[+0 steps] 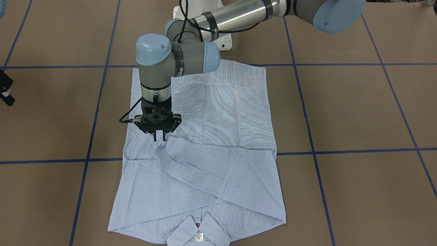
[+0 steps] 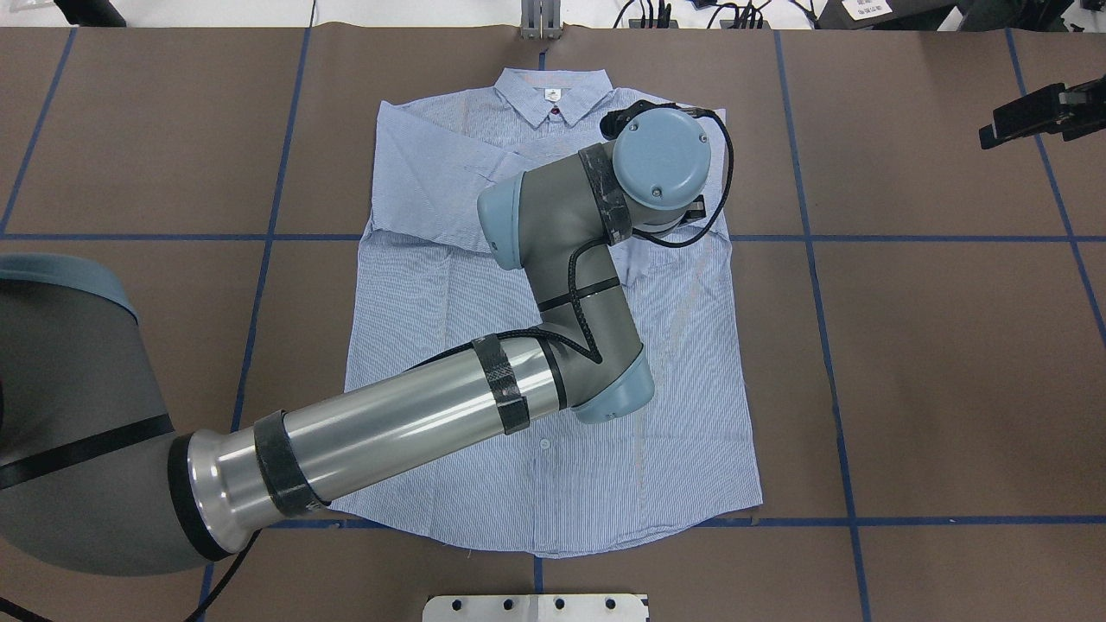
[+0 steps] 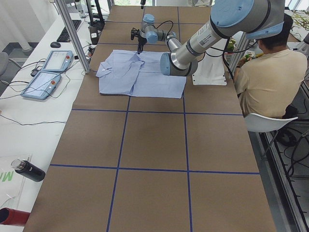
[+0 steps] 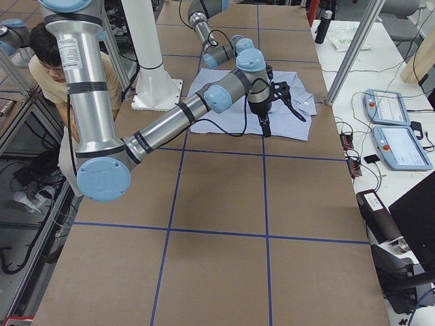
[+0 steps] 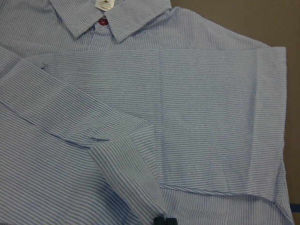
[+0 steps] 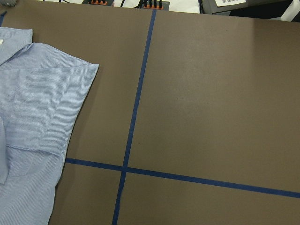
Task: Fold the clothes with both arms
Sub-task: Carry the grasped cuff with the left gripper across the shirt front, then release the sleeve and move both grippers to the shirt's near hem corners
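Collar [image 1: 198, 232] end of the striped shirt [image 1: 218, 112] sits closest, with the whole thing flat on the brown desk [image 1: 341, 112] and a sleeve [image 1: 218, 174] folded across the chest. Its cuff [image 1: 161, 146] is coming free of the opening left claw [image 1: 160, 139]. Over by the desk's edge, well apart from the shirt, is the right claw [image 2: 994, 131], and it's wide open.

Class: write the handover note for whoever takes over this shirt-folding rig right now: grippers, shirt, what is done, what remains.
Left gripper: opening, letting go of the sleeve cuff, over the chest.
Right gripper: off the shirt, wide open.
Shirt: flat, front up, collar far from the robot.
Done: both sleeves folded inward.
To do: probably finish releasing the cuff, then fold hem toward collar.
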You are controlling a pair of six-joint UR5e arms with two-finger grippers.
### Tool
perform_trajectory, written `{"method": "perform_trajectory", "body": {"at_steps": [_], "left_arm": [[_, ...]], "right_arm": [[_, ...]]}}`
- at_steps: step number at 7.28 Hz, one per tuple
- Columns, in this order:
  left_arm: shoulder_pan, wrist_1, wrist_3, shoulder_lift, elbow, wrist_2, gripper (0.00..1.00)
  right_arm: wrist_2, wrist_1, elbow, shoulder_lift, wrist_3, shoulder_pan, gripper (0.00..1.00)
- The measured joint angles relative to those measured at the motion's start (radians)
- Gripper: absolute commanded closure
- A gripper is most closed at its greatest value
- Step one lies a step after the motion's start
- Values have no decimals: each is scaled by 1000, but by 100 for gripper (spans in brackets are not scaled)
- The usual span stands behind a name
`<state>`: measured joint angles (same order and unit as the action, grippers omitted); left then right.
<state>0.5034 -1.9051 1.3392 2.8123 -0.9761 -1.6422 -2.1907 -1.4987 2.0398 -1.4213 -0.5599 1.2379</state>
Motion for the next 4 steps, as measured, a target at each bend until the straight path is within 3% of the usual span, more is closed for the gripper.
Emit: {"method": "perform_trajectory", "body": {"at_steps": [2, 4], "left_arm": [[-7, -34, -5, 15, 6, -1, 0], [-5, -18, -54, 4, -29, -7, 0]], "right_arm": [[0, 0, 0, 2, -9, -1, 0], [13, 31, 8, 12, -129, -45, 0]]}}
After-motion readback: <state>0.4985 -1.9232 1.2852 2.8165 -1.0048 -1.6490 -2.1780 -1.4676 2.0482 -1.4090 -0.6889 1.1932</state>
